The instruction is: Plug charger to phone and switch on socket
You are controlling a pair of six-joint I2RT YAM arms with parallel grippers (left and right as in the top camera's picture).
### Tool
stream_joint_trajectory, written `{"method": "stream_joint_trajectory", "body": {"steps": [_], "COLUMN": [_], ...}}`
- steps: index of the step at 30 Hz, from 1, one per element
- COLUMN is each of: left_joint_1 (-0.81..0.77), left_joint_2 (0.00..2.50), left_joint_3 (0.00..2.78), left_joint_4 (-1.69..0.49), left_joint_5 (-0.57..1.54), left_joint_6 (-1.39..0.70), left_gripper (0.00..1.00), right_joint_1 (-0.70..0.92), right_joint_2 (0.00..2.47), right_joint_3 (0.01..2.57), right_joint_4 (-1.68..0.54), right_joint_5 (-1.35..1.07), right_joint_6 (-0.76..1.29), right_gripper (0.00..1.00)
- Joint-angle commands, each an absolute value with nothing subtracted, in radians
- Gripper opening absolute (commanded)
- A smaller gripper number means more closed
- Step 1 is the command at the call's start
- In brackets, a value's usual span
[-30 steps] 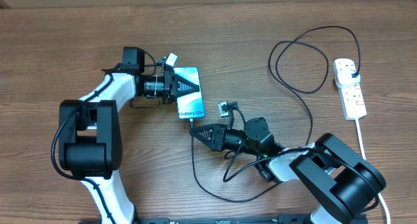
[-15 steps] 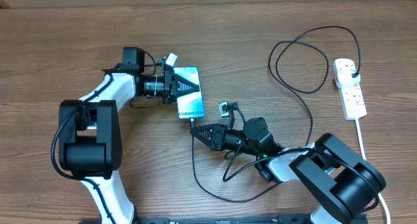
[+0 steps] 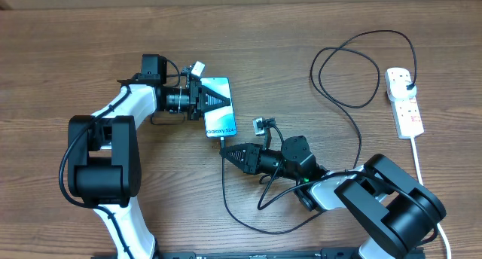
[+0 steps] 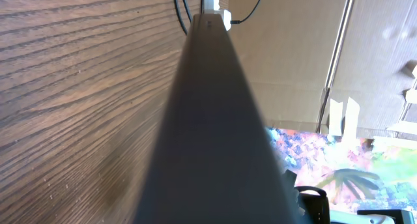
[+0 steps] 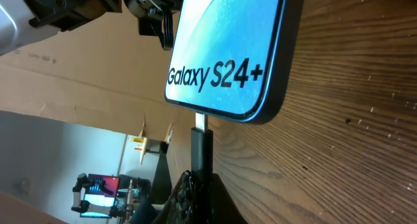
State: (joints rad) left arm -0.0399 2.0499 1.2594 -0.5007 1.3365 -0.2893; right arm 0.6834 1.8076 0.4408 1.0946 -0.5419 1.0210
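Note:
The phone (image 3: 220,117) is held above the wooden table, its light blue "Galaxy" screen up; it also shows in the right wrist view (image 5: 228,48). My left gripper (image 3: 218,99) is shut on the phone's upper part; in the left wrist view its dark finger (image 4: 215,133) hides the phone. My right gripper (image 3: 225,151) is shut on the charger's connector (image 5: 201,152), whose silver tip touches the port in the phone's bottom edge. The black charger cable (image 3: 354,116) loops across the table to its plug in the socket (image 3: 404,101), a white power strip at the right.
The strip's thick white cord (image 3: 419,157) runs down toward the front right. The cable makes a loop (image 3: 256,227) behind the right arm. Cardboard walls stand behind the table (image 4: 293,55).

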Motion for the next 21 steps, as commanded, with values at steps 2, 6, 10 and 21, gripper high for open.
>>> {"method": "stream_joint_trajectory", "body": {"steps": [2, 6, 10, 21], "left_joint_1": [-0.054, -0.055, -0.055, -0.059], "left_joint_2": [2.05, 2.05, 2.05, 2.05], "left_joint_3": [1.281, 1.281, 1.281, 1.281], "left_joint_4": [-0.501, -0.501, -0.501, -0.501], "left_joint_5": [1.393, 1.392, 1.392, 1.393], "left_joint_6": [-0.286, -0.285, -0.286, -0.286], "left_gripper": [0.04, 0.04, 0.04, 0.04], "right_joint_1": [0.684, 0.677, 0.661, 0.653], "right_joint_2": [1.802, 1.802, 1.802, 1.802], "right_joint_3": [0.44, 0.44, 0.44, 0.441], "right_joint_4": [1.099, 1.131, 1.143, 1.136], "right_joint_5": [-0.493, -0.487, -0.487, -0.418], "right_joint_6": [1.025, 1.025, 1.031, 1.052], "right_gripper": [0.04, 0.04, 0.04, 0.04]}}
